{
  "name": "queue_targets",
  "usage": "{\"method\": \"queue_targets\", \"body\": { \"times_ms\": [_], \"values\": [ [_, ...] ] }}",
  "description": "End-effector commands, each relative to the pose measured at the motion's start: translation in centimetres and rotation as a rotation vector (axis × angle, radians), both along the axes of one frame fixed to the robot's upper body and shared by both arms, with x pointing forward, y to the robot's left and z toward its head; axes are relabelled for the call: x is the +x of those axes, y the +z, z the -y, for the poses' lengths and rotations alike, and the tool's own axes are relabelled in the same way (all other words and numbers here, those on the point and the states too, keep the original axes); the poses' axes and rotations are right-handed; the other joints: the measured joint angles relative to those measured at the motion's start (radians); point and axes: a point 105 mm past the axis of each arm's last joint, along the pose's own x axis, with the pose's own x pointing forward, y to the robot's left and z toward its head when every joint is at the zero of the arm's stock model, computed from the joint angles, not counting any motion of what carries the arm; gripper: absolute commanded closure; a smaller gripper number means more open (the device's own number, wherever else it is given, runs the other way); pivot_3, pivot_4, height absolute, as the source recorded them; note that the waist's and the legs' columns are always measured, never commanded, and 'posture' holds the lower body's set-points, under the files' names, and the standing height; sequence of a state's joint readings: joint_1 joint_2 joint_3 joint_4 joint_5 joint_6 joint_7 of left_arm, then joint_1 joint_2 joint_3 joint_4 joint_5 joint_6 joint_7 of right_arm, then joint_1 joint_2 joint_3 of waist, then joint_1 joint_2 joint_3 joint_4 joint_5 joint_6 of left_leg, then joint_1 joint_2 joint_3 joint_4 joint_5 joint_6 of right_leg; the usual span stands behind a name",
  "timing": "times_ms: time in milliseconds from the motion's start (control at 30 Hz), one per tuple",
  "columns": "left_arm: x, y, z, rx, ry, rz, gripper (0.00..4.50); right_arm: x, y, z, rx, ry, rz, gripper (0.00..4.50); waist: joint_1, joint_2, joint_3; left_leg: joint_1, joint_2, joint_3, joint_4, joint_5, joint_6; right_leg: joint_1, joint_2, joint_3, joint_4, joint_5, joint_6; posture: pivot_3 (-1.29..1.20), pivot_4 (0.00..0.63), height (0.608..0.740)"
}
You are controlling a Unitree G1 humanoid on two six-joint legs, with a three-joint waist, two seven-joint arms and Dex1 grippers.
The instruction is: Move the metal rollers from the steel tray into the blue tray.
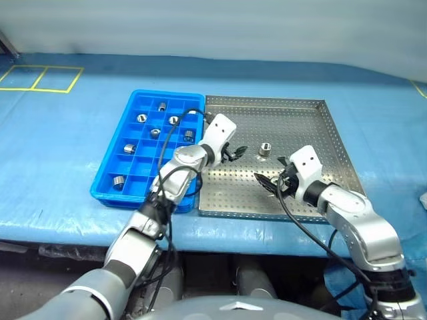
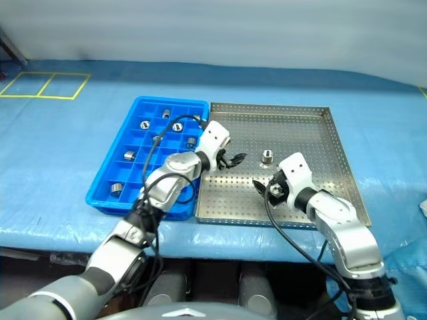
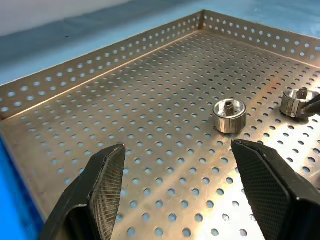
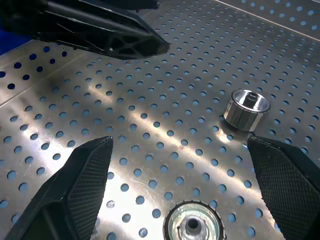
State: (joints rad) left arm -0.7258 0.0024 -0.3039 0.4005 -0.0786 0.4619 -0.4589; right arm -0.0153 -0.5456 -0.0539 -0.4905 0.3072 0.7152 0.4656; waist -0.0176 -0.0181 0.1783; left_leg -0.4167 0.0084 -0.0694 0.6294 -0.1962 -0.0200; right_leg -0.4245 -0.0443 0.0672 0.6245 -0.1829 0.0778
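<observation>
The steel tray [image 1: 303, 123] lies on the right, with the blue tray [image 1: 107, 195] touching its left side. Two metal rollers are visible on the perforated floor: one upright near the middle [image 1: 265, 149], one closer to the front [image 1: 272, 180]. Several rollers [image 1: 155, 133] sit in the blue tray's compartments. My left gripper [image 3: 178, 150] is open and empty, low over the steel tray's left part, with the middle roller [image 3: 229, 116] just beyond its fingers. My right gripper [image 4: 180, 145] is open, and the front roller [image 4: 192, 225] lies on the floor between its fingers.
Both trays rest on a table covered in blue sheeting [image 1: 67, 133]. Yellow tape squares [image 1: 40, 79] mark the far left corner. A small white object [image 1: 423, 199] lies at the right edge. Black cables run along both arms.
</observation>
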Motion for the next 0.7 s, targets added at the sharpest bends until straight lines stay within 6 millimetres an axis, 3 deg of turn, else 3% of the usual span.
{"method": "queue_targets", "body": {
  "times_ms": [33,233,700],
  "values": [
    [0.6,0.6,2.2,0.004,-0.059,0.048,0.83,-1.3,1.8,0.4,-0.003,-0.009,0.066,0.0,-0.014,0.0,0.0,0.0,0.0,0.0,0.0,0.0,0.0,0.0,0.0,0.0,0.0,0.0,0.0,-0.13,0.15,0.74],
    [2.1,0.2,3.3,0.064,-0.023,0.065,0.83,-3.0,2.0,0.4,0.003,-0.019,0.077,0.0,-0.069,0.0,0.0,0.0,0.0,0.002,0.001,0.0,0.0,-0.001,0.0,0.002,0.001,0.0,0.001,-0.22,0.15,0.74],
    [3.1,-1.5,3.8,0.139,0.084,0.057,0.83,-3.2,1.9,1.1,0.01,-0.086,0.082,0.0,-0.143,0.0,0.0,0.001,0.0,0.002,0.0,0.0,0.0,-0.002,0.0,0.003,0.001,0.0,0.002,-0.25,0.15,0.74]
  ]
}}
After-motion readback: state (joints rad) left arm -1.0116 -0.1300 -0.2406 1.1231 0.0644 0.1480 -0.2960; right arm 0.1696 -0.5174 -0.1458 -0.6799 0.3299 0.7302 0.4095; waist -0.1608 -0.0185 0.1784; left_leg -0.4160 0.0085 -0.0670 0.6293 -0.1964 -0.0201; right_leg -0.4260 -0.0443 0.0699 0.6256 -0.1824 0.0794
